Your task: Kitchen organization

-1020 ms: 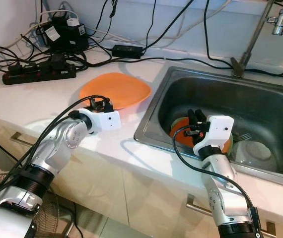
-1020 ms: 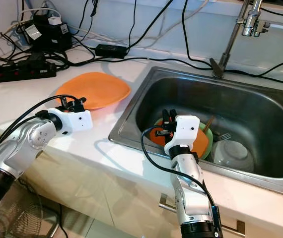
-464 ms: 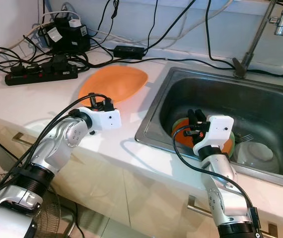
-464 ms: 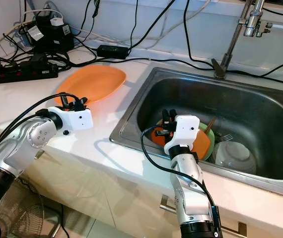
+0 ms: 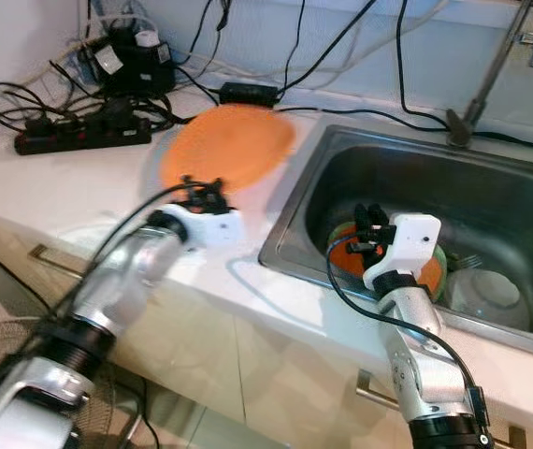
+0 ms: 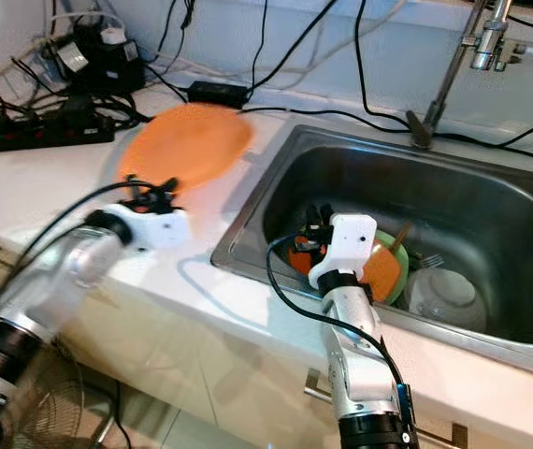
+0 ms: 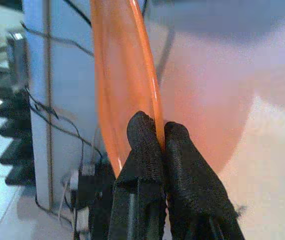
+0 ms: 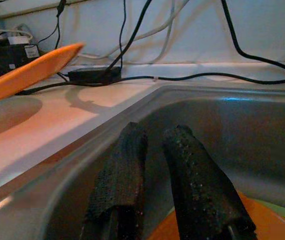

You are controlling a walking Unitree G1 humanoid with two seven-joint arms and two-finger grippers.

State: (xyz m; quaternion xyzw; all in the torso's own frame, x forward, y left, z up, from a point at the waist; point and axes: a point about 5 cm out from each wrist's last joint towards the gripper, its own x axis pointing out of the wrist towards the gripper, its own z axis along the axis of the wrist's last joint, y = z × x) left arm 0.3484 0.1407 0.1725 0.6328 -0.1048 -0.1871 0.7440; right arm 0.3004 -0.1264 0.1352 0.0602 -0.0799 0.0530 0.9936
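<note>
A large orange plate (image 5: 229,145) is lifted off the white counter (image 5: 79,187) and tilted, just left of the sink. My left gripper (image 5: 201,187) is shut on its near rim; in the left wrist view both fingertips (image 7: 145,135) pinch the plate's edge (image 7: 117,75). The left arm is blurred by motion. My right gripper (image 5: 369,217) hangs inside the steel sink (image 5: 285,253), slightly open with nothing in it, just above an orange dish (image 5: 346,257) that lies in a green bowl (image 6: 393,267). In the right wrist view the fingers (image 8: 122,165) point toward the sink's far wall.
A whitish bowl (image 5: 486,290) and a fork sit in the sink to the right of the green bowl. The faucet (image 5: 491,65) rises behind the sink. A black power strip (image 5: 79,136), adapters (image 5: 248,92) and tangled cables crowd the counter's back left.
The left gripper has raised the orange plate from lying flat on the counter to a tilt, and carried it a little toward the sink. The right arm has stayed still.
</note>
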